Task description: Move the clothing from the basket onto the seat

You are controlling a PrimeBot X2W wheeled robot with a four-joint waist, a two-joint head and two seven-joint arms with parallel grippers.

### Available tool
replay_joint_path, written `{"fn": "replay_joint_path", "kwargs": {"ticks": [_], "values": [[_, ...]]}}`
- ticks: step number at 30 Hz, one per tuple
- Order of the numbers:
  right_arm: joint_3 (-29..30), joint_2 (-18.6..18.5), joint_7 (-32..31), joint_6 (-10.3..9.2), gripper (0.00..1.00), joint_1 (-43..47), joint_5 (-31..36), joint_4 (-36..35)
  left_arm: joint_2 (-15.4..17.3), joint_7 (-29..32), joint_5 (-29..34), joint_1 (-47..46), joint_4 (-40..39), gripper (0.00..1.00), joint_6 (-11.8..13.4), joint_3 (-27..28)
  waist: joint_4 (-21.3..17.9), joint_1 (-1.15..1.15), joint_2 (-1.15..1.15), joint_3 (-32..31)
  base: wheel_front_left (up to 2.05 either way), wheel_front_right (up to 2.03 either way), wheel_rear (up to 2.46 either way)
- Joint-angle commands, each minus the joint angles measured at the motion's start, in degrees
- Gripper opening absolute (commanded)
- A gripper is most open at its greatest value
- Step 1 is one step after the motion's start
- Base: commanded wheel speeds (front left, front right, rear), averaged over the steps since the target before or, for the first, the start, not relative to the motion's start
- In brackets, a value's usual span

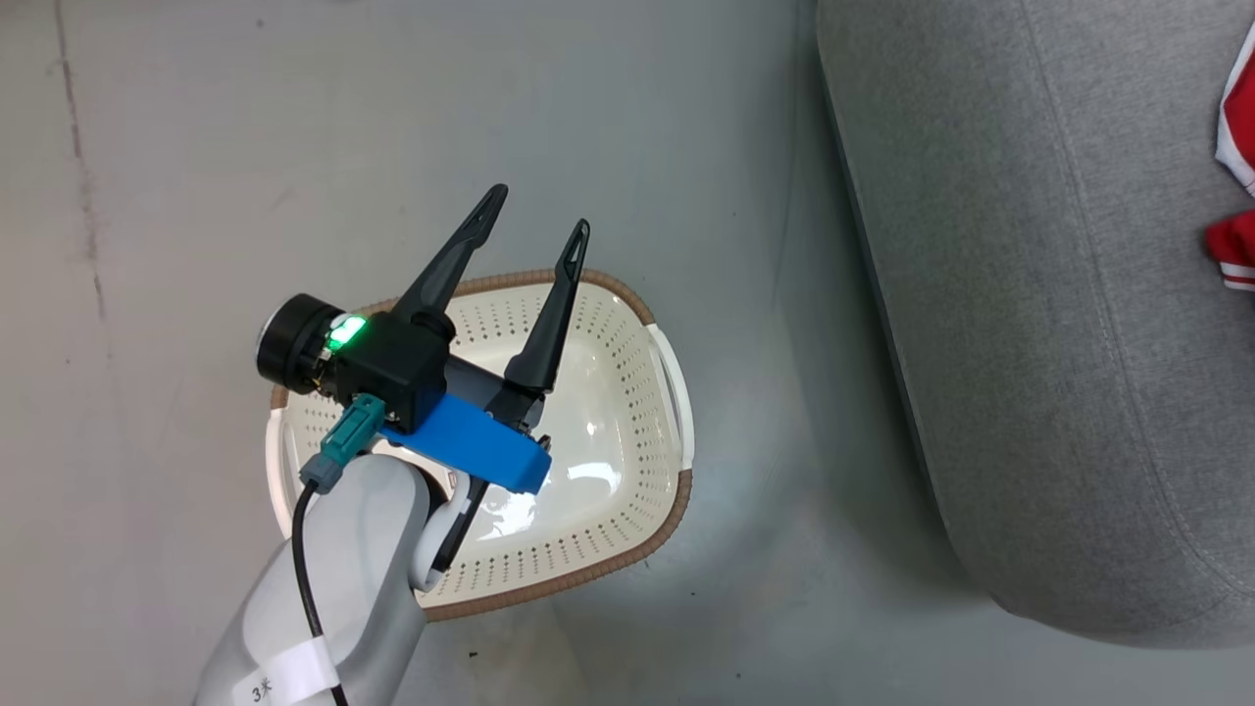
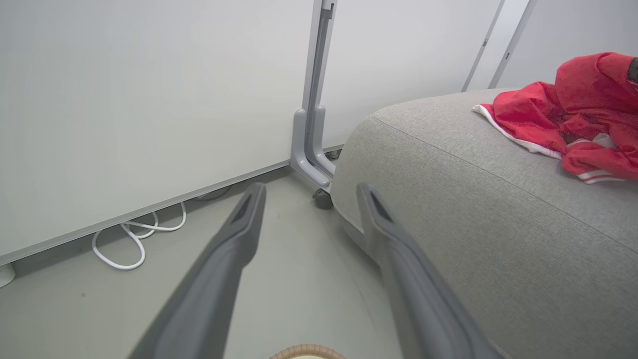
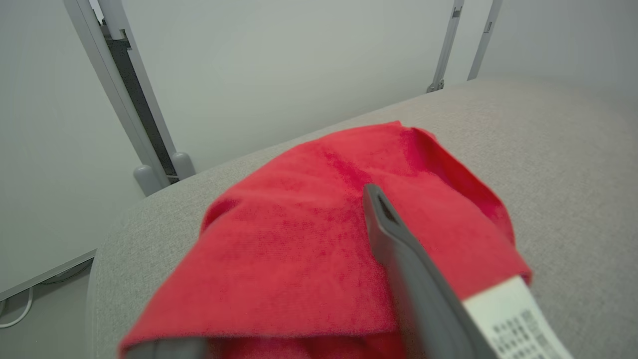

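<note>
The cream basket [image 1: 677, 510] with its brown rim stands on the floor, nothing inside it. My left gripper [image 1: 542, 209] hovers open above its far edge, fingers apart and holding nothing; the left wrist view shows this gripper [image 2: 309, 189] over the floor and the basket rim [image 2: 306, 351]. The red clothing [image 1: 1237, 118] lies on the grey seat [image 1: 1029, 294] at the right edge, bunched with white trim [image 2: 573, 109]. In the right wrist view red cloth [image 3: 309, 239] drapes over my right gripper [image 3: 311, 192], hiding its left finger; the right finger [image 3: 398, 249] stands wide. A white label [image 3: 518, 314] lies beside it.
Grey floor runs between the basket and the seat's rounded corner [image 2: 359, 149]. A white partition wall with a grey metal post on a caster [image 2: 311, 124] stands behind, and a white cable [image 2: 134, 239] loops along its base.
</note>
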State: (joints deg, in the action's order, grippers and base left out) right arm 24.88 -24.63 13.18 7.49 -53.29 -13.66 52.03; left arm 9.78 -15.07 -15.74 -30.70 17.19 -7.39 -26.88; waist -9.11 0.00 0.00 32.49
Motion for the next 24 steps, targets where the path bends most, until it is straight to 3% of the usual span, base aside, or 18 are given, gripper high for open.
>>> {"fn": "replay_joint_path", "kwargs": {"ticks": [1,11,24], "values": [[-0.44,-0.04,0.43,0.01,1.0,1.64,-0.37,-0.03,-0.25,-0.15,-0.36,0.55,0.26,1.0,-0.16,0.12,0.0,0.0,0.0,-1.06,0.0,0.0,0.0],[-3.83,2.39,1.43,0.01,1.0,10.47,1.05,-3.21,-1.89,-0.15,-1.95,4.76,1.76,1.0,-0.16,1.18,0.25,0.0,0.0,-9.25,0.0,0.0,0.0],[-8.03,10.19,-0.47,0.02,1.0,28.85,1.88,-20.55,-4.04,-0.15,-3.13,14.35,3.82,1.0,-0.15,5.82,2.16,0.0,0.0,-21.23,0.0,0.0,0.0]]}}
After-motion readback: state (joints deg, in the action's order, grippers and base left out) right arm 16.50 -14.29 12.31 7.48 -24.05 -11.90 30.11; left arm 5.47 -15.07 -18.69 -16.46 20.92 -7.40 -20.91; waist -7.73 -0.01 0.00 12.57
